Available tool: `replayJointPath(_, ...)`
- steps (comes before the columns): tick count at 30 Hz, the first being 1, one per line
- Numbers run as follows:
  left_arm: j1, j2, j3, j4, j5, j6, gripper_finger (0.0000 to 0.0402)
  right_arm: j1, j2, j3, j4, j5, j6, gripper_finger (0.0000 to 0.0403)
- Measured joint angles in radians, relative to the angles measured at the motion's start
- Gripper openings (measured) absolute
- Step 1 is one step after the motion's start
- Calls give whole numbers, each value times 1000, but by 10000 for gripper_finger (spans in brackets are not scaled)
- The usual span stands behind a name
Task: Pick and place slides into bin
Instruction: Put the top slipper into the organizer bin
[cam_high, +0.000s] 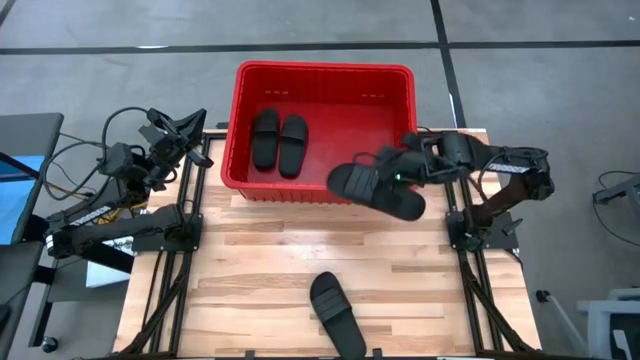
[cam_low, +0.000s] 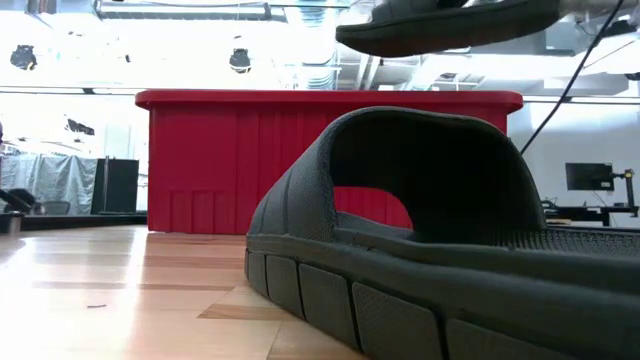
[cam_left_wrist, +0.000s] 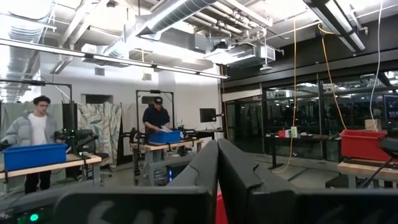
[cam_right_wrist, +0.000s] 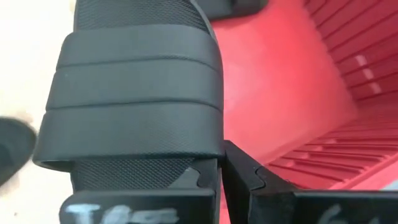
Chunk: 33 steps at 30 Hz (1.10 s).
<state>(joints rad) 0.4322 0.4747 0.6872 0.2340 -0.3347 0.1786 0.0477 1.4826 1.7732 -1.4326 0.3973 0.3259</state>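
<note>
The red bin (cam_high: 322, 82) stands at the table's far edge with two black slides (cam_high: 265, 138) (cam_high: 292, 143) lying side by side on its floor. A third slide (cam_high: 372, 190) hangs over the bin's near right corner, with my right gripper (cam_high: 398, 176) shut on it; it shows high up in the low view (cam_low: 450, 25). Another slide (cam_high: 336, 312) lies sole down near the table's front edge, large in the low view (cam_low: 420, 250). My left gripper (cam_high: 192, 124) is shut on nothing, raised beside the bin's left wall, pointing out into the room (cam_left_wrist: 217, 180). My right gripper holds the slide by its side edge next to the wide strap (cam_right_wrist: 208, 152), pinched between the two shut fingers (cam_right_wrist: 249, 180). The fingers slant down from the table's right side. The slide is lifted clear, strap up and about level, above the bin's rim.
Bare wooden table (cam_high: 260, 260) stretches between the bin and the front slide. The bin's right half (cam_high: 370, 120) holds nothing. Black frame legs (cam_high: 170, 270) run along both table sides. People stand at benches in the room beyond (cam_left_wrist: 155, 124).
</note>
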Motion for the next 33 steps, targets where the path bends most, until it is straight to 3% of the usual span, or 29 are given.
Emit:
replayJointPath(14, 0, 0, 0, 0, 0, -5, 0, -240, 5, 51, 41, -3, -100, 0)
replayJointPath(33, 0, 0, 0, 0, 0, -9, 0, -511, 11, 52, 271, -3, -7, 0)
